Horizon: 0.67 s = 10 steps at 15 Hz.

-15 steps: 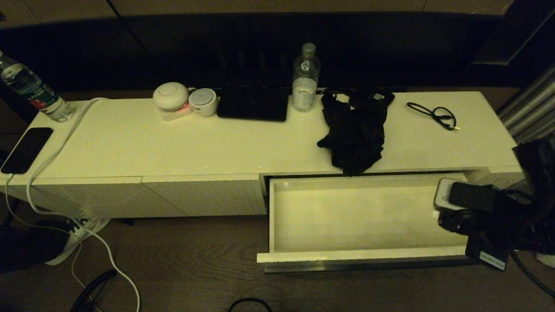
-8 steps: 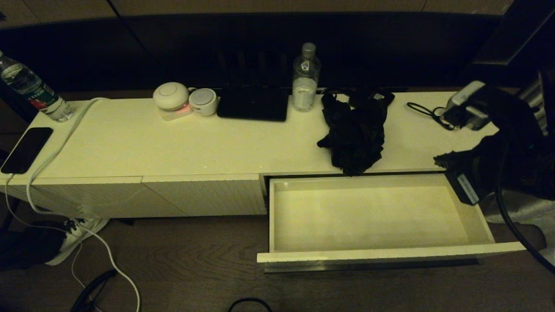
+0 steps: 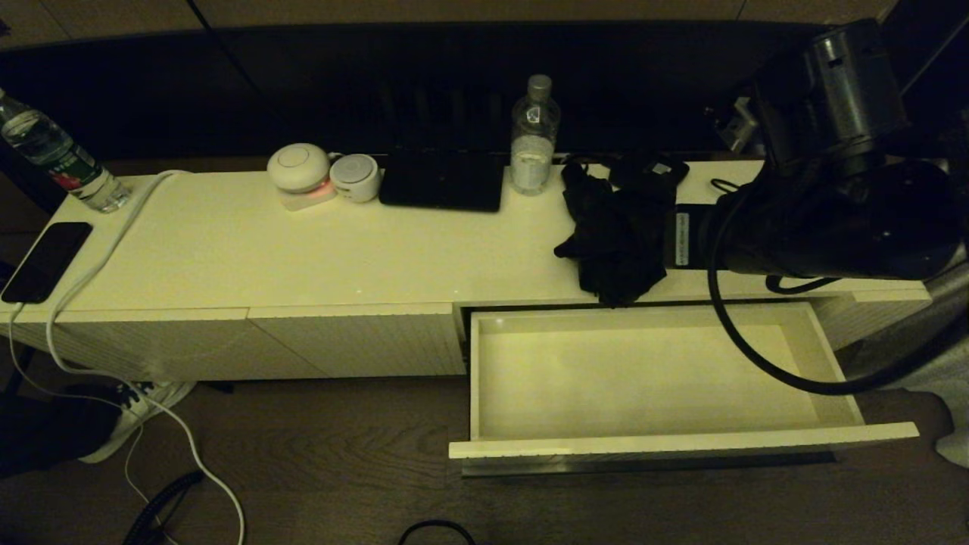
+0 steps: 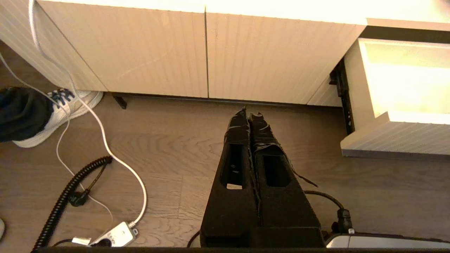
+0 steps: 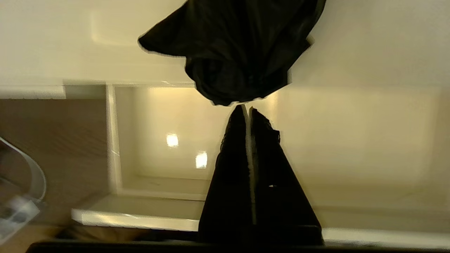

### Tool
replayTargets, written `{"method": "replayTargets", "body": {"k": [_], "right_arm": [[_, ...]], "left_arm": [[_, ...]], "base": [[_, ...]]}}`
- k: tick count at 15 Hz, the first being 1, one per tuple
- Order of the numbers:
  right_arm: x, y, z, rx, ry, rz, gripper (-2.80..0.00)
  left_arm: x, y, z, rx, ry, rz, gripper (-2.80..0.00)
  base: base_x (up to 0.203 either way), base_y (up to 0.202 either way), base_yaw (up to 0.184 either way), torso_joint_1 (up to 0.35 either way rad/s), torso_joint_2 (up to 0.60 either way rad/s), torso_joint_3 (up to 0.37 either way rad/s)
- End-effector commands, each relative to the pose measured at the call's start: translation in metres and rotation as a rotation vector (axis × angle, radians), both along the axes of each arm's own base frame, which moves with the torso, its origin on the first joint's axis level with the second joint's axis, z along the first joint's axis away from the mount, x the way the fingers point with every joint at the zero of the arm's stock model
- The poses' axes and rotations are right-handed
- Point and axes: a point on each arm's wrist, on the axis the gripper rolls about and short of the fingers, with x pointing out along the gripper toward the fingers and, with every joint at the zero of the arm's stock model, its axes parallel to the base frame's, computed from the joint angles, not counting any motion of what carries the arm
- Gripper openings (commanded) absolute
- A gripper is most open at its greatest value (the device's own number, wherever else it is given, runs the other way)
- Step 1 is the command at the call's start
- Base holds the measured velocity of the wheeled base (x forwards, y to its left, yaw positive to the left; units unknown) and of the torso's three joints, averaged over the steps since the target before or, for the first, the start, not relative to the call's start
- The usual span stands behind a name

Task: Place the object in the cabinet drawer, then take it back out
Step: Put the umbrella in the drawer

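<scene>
The black fabric garment [image 3: 617, 235] lies bundled on the cabinet top, its lower end hanging slightly over the edge above the drawer [image 3: 484, 378]. The cream-white drawer is pulled fully out and its inside is bare. My right arm [image 3: 833, 227] reaches in over the cabinet top from the right, just beside the garment. In the right wrist view the right gripper [image 5: 247, 107] is shut with nothing in it, its tips just short of the garment [image 5: 235, 45], above the drawer [image 5: 112, 140]. My left gripper [image 4: 250, 114] is shut and hangs over the floor in front of the closed ribbed panels.
On the cabinet top stand a water bottle [image 3: 534, 136], a flat black slab [image 3: 443, 182], two round white devices [image 3: 299, 168], a small black box with a white label [image 3: 651, 170], a second bottle [image 3: 57, 159] and a phone [image 3: 45, 261]. A white cable [image 3: 98, 257] trails to the floor.
My right arm has swung up from the drawer's right end, over the cabinet top, and leftward to the garment. The garment and drawer have not moved.
</scene>
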Motion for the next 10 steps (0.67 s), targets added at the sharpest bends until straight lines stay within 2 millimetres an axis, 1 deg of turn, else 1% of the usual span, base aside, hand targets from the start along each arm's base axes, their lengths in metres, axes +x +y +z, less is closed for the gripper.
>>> {"method": "replayTargets", "body": {"k": [1,3,5,7,9,10], "right_arm": [[0.024,0.015,-0.015,0.059,0.061,-0.065,0.0],[0.039,0.017,-0.025,0.067,0.085,-0.114,0.0],[0.049,0.016,-0.033,0.043,0.088,-0.165,0.0],[0.054,0.016,-0.038,0.024,0.092,-0.177,0.0],[0.061,0.017,-0.046,-0.007,0.1,-0.196,0.0],[0.068,0.013,-0.051,-0.032,0.105,-0.211,0.0]], "left_arm": [[0.0,0.0,0.0,-0.001,-0.002,0.001,-2.8],[0.0,0.0,0.0,-0.001,-0.001,0.001,-2.8],[0.0,0.0,0.0,-0.001,-0.002,0.001,-2.8],[0.0,0.0,0.0,-0.001,-0.002,0.001,-2.8],[0.0,0.0,0.0,-0.001,-0.002,0.001,-2.8],[0.0,0.0,0.0,-0.001,-0.002,0.0,-2.8]], "base": [[0.0,0.0,0.0,0.0,0.0,0.0],[0.0,0.0,0.0,0.0,0.0,0.0],[0.0,0.0,0.0,0.0,0.0,0.0],[0.0,0.0,0.0,0.0,0.0,0.0],[0.0,0.0,0.0,0.0,0.0,0.0],[0.0,0.0,0.0,0.0,0.0,0.0]]}}
